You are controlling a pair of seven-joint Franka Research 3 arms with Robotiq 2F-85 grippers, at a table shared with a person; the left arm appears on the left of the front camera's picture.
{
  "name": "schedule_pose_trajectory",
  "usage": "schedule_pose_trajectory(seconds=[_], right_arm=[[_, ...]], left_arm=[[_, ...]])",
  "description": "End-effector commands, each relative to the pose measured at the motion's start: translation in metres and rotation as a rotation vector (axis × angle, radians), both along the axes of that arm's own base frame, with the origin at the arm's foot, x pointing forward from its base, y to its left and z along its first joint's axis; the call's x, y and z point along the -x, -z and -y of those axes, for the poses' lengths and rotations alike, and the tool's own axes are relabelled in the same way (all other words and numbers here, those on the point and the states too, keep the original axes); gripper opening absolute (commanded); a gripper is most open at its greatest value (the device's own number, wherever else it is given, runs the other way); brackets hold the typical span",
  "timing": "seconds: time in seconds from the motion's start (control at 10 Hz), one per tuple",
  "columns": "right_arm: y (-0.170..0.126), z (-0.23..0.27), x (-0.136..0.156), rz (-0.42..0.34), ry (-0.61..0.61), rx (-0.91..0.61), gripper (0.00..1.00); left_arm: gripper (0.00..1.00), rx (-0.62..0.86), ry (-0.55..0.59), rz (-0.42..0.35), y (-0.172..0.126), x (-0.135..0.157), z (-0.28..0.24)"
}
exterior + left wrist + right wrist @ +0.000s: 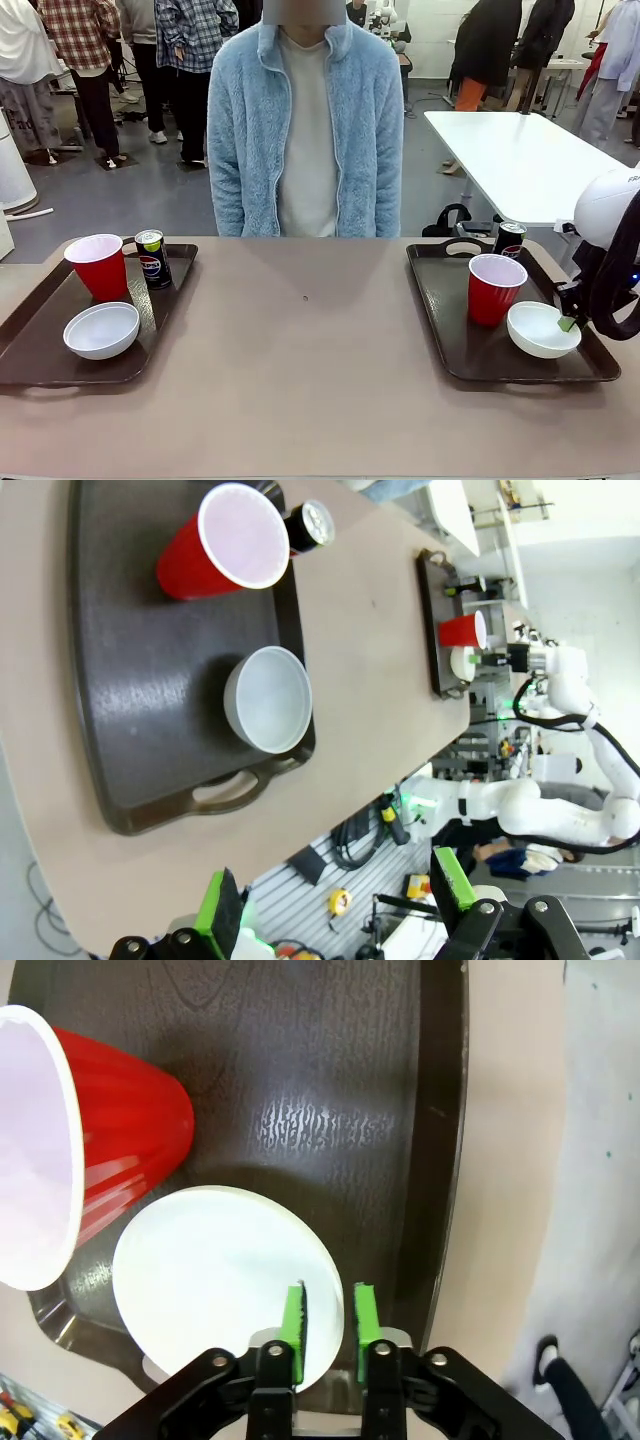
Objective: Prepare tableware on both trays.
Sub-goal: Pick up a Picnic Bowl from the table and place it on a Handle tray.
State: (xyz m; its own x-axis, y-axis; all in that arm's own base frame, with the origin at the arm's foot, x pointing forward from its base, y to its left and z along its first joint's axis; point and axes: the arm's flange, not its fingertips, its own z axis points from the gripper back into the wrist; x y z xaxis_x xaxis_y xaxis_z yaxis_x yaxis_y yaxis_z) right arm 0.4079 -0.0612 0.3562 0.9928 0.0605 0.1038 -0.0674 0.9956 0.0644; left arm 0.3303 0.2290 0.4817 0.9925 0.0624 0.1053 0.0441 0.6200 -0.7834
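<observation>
White and round, the small plastic bowl (215, 1280) sits at the right-hand dark brown tray's (440, 1140) near right corner, its rim between the right gripper's (328, 1325) slightly parted fingers, apparently just set down.

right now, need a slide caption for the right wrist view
Right gripper straddling the white bowl's rim, jaws slightly parted, beside the red cup on the brown tray.
</observation>
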Motion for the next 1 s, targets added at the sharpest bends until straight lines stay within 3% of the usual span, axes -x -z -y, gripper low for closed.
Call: schedule_pose_trajectory(seconds=[0.0,0.1,0.2,0.7,0.9], right_arm=[[-0.01,0.001,0.01,0.018,-0.033,-0.045,1.0],[-0.021,0.0,0.015,0.016,-0.036,-0.047,1.0],[-0.031,-0.001,0.019,0.007,-0.023,-0.035,0.47],[-0.099,-0.009,0.041,-0.041,-0.037,-0.002,0.97],[-0.127,-0.013,0.052,-0.015,-0.024,0.001,1.0]], left_arm=[[1.0,0.0,-0.018,-0.005,-0.002,0.0,0.001],[1.0,0.0,-0.018,-0.005,-0.002,0.0,0.001],[1.0,0.0,-0.018,-0.005,-0.002,0.0,0.001],[1.0,0.0,-0.018,-0.005,-0.002,0.0,0.001],[1.0,0.0,-0.018,-0.005,-0.002,0.0,0.001]])
